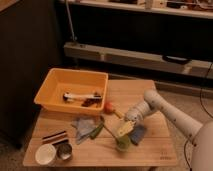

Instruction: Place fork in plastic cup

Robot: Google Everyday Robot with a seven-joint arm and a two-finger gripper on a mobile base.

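Observation:
The small green plastic cup stands upright near the table's front edge, at the middle. A very thin pale fork slants from the cup's rim up and to the left. I cannot tell whether its lower end is inside the cup. My gripper reaches in from the right on the white arm and hangs just above the cup, a little to its right. A pale yellowish part at the gripper's tip hides what is between it and the cup.
An orange bin with white and dark items stands at the back left. A red ball-like piece, a grey cloth, a dark-green vegetable piece, a blue sponge, a white cup and a metal tin lie around.

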